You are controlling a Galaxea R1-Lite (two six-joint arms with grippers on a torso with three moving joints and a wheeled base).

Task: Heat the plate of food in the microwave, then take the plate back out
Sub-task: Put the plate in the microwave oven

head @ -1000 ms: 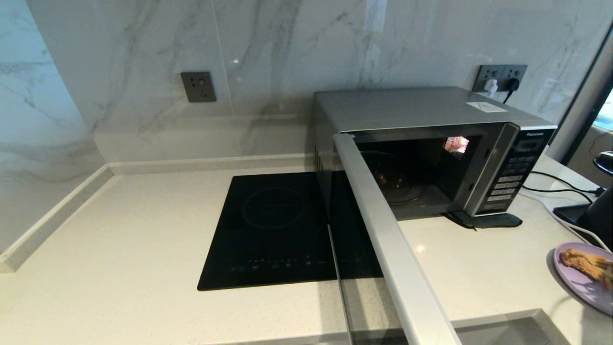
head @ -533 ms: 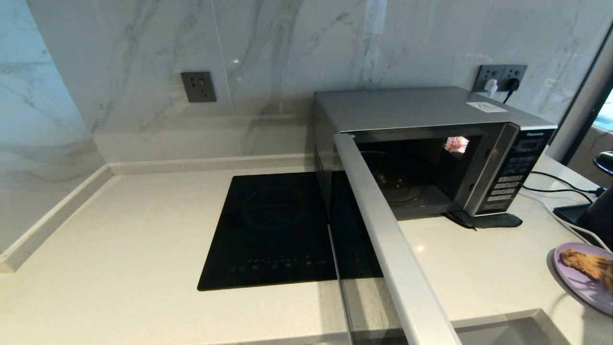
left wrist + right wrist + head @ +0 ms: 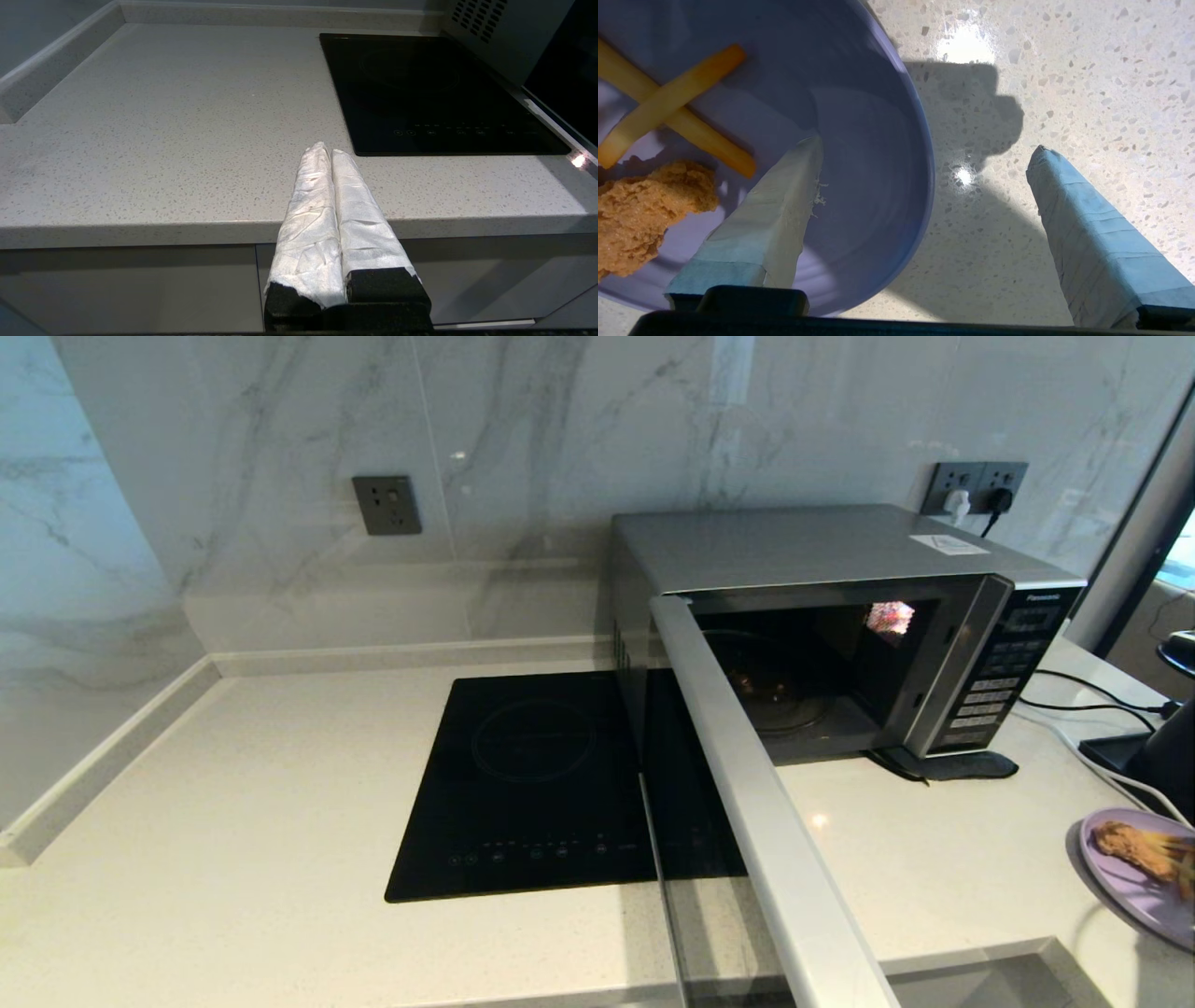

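The silver-grey microwave stands at the back right of the counter. Its door is swung wide open toward me, and the dark cavity holds only the turntable. The lilac plate of food sits on the counter at the far right, carrying a fried chicken piece and fries. My right gripper is open and straddles the plate's rim, one finger over the plate and the other over bare counter. My left gripper is shut and empty, parked before the counter's front edge.
A flat black induction hob is set into the counter left of the microwave, partly behind the open door. Cables and a dark object lie right of the microwave. Marble walls with sockets close the back and left.
The plate of food at the right edge has not shifted. The microwave and its open door have not moved.
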